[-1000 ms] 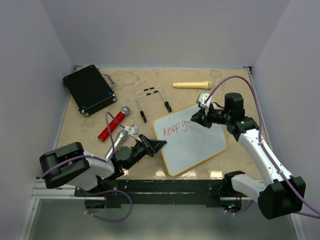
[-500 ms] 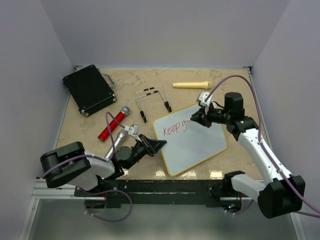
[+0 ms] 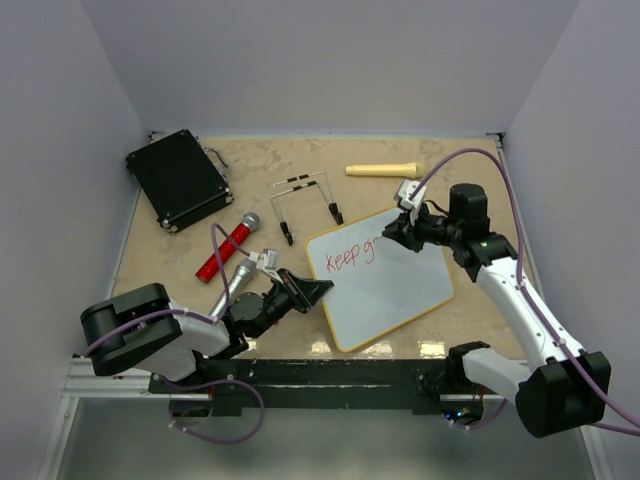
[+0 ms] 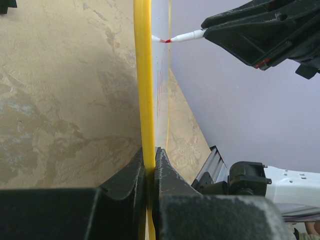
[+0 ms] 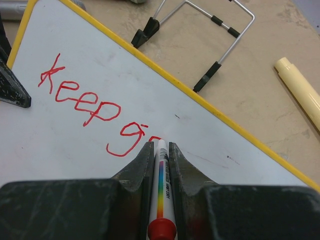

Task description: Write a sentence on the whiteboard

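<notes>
The whiteboard (image 3: 385,285) is held tilted above the table, white with a yellow frame (image 4: 143,75). My left gripper (image 3: 318,289) is shut on its near-left edge (image 4: 148,160). The sentence (image 5: 85,102) reads "Keep g" in red, with a fresh stroke beginning after the g (image 3: 352,256). My right gripper (image 5: 160,150) is shut on a white marker (image 5: 162,185) with a rainbow band and red end. The marker tip (image 4: 167,40) touches the board just right of the g. In the top view my right gripper (image 3: 392,234) hovers over the board's far edge.
A black case (image 3: 178,178) sits at the back left. A red microphone (image 3: 228,247) and a silver one (image 3: 233,283) lie left of the board. A wire stand (image 3: 305,203) and a cream-coloured handle (image 3: 382,170) lie behind the board.
The marker has added a small stroke after the g, and my right gripper shifted slightly to the right. My left arm has held still.
</notes>
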### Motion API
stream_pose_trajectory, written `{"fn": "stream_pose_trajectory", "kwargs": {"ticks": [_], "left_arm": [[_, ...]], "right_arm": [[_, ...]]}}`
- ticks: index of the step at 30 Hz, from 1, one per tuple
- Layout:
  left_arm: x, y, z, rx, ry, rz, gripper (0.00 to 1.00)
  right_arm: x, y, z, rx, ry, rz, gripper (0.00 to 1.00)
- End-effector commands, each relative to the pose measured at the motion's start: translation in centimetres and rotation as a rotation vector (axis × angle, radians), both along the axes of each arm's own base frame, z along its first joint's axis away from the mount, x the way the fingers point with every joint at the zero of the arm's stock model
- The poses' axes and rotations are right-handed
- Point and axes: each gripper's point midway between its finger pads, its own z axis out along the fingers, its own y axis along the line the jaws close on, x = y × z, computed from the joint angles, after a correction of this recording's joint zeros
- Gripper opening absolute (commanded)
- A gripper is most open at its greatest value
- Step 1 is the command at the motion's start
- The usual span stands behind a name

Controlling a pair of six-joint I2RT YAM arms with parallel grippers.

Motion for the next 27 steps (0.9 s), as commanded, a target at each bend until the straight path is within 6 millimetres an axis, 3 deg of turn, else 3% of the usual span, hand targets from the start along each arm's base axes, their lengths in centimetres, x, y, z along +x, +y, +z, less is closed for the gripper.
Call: {"fn": "stream_pose_trajectory", "kwargs": {"ticks": [1,14,27], "left_arm": [[-0.1,-0.3,1.5,0.004,-0.093,-0.025,0.0],[0.0,-0.3,1.6,0.001,-0.095,-0.024,0.0],[-0.1,-0.5,1.4,0.002,-0.092,-0.037,0.0]], "right_arm": [[0.6,-0.6,0.0,-0.035,-0.029,-0.04,0.0],[-1.0,-0.2,-1.3,-0.062,0.02,0.052,0.0],[-0.9,1.1,0.4,-0.002,0.005,0.114,0.0]]}}
